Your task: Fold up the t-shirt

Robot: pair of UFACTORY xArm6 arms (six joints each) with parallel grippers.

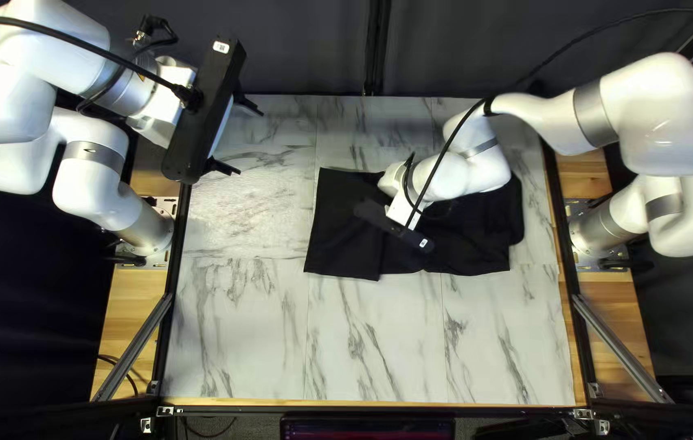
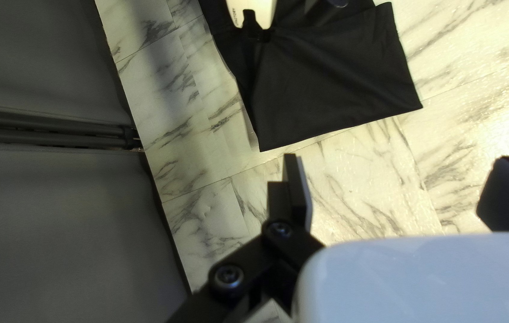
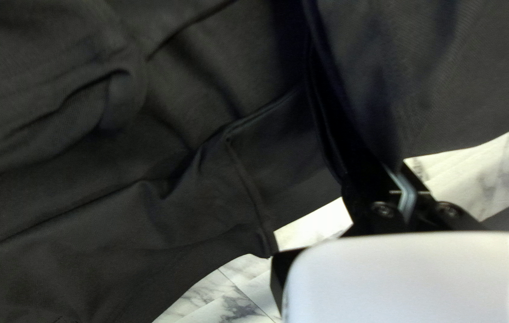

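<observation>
At the left of the top left view stands one white arm, my left arm (image 1: 13, 106), with one black cable (image 1: 61, 35) crossing over it. Its left gripper (image 1: 250, 143) hangs over the table's far left part. In its own wrist view, the left gripper (image 2: 403, 179) has its two fingers spread wide, with nothing between them and neither one touching cloth. Below that arm, a single metal brace (image 1: 133, 346) slants by the table's near left corner.

Next comes the table (image 1: 241, 334), with its marble-patterned top. One t-shirt (image 1: 342, 232), black, lies on it right of the middle, mostly in the far half, well apart from the left gripper. Its left part is spread fairly flat; its right part is bunched in folds, partly hidden under the other arm. One dark screen (image 1: 367, 428) sits beyond the near edge.

The right gripper (image 1: 395, 226) is down at the t-shirt; the top left view hides its fingertips. The right wrist view shows its two fingers drawn together, pinching a fold of the t-shirt between them.

Farthest right is one more white arm, my right arm (image 1: 672, 122), also with one black cable, and a second metal brace (image 1: 622, 346) by the near right corner.
</observation>
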